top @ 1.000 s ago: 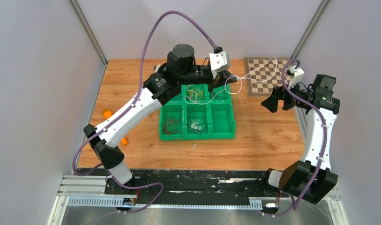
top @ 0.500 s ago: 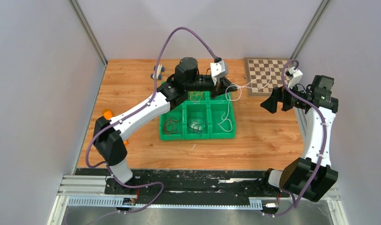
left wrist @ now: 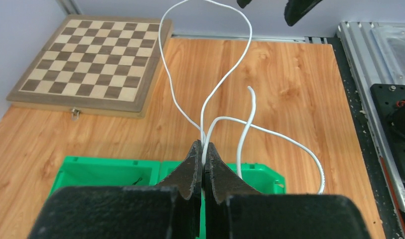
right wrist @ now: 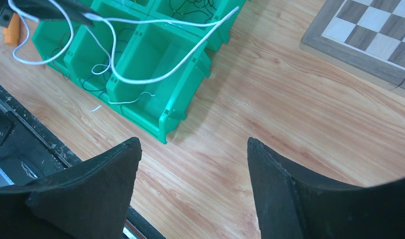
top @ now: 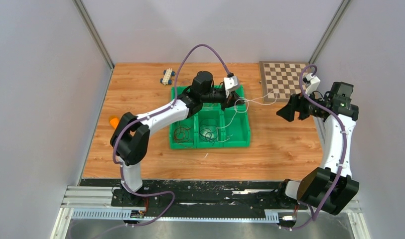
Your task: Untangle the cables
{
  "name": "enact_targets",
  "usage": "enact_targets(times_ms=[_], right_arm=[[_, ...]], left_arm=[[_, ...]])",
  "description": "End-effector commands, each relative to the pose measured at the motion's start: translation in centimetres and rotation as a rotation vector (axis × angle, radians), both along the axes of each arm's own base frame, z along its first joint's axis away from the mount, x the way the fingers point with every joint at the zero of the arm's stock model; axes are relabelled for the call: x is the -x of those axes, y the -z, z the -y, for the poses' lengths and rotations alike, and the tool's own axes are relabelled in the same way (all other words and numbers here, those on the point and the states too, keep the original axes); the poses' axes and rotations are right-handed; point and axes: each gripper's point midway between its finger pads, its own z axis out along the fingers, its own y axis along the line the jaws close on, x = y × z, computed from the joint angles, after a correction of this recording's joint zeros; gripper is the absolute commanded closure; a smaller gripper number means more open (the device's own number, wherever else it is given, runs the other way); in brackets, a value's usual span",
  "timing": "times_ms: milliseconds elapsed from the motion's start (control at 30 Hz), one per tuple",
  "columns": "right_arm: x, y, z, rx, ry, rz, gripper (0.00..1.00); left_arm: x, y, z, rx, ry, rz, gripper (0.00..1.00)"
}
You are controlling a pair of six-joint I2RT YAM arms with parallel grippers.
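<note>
1. From the overhead camera I see the left gripper [top: 238, 101] above the far right compartment of the green tray [top: 210, 146]. The tray sits in the middle of the table [top: 280, 149], nearer the far edge.
2. The left wrist camera adds what overhead cannot. The jaws are pressed fully together on the white cable [left wrist: 252, 102], pinched at the very tips, with loops rising beyond them and a free end curling to one side.
3. Overhead, that cable runs from the tray's right edge toward the chessboard [top: 282, 79] in the far right corner. Another stretch drops into the near right compartment.
4. The right gripper [right wrist: 193, 144] hangs over bare table right of the tray. Its wrist view shows the jaws spread wide with nothing between them.
5. Overhead I also make out a dark red cable [top: 183, 133] in the near left compartment and a black cable [top: 208, 132] in the near middle one. The left wrist view does not reach either.
</note>
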Motion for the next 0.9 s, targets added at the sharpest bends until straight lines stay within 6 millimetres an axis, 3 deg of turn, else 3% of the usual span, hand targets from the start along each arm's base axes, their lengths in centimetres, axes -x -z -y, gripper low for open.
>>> enact_targets(times_ms=[0,100,167,233,333,533,667,767,800,833,867], right_arm=[[0.4,-1.3,-0.9,-0.033,-0.039,0.051,0.24],[0.1,-1.3,-0.6,-0.029,-0.034,0.046,0.25],[-0.2,-1.5,-0.4,-0.025,-0.032,0.051,0.25],[-0.4,-1.8,-0.2,-0.028,-0.027,0.054,0.25],[-0.7,-1.9,0.0,-0.040,-0.019,0.049,0.25],[-0.7,-2.2,0.5,-0.038,0.006,0.048,0.26],[-0.3,-2.3,0.4,-0.041,0.012,0.047,0.29],[0.2,-2.5,-0.2,-0.065,-0.004,0.045,0.32],[0.3,-2.5,-0.4,-0.077,-0.011,0.044,0.33],[0.5,-2.7,-0.7,-0.090,-0.020,0.047,0.34],[0.7,-2.7,-1.0,-0.105,-0.027,0.045,0.35]], left_arm=[[-0.4,-5.0,0.1,0.086,0.023,0.085,1.00],[1.2,-8.9,0.9,0.132,0.071,0.074,1.00],[2.7,-10.2,1.1,0.134,0.114,0.092,1.00],[3.8,-10.8,1.4,0.128,0.151,0.125,1.00],[3.8,-10.5,1.8,0.125,0.161,0.155,1.00],[0.3,-7.5,2.2,0.107,0.121,0.209,1.00],[-1.6,-4.4,1.9,0.073,0.102,0.204,1.00],[-1.0,-2.4,0.8,0.025,0.125,0.212,1.00],[-0.4,-0.6,0.2,-0.017,0.157,0.220,1.00],[0.1,-0.4,-0.4,-0.034,0.174,0.238,1.00],[0.9,1.5,-1.2,-0.091,0.216,0.257,1.00]])
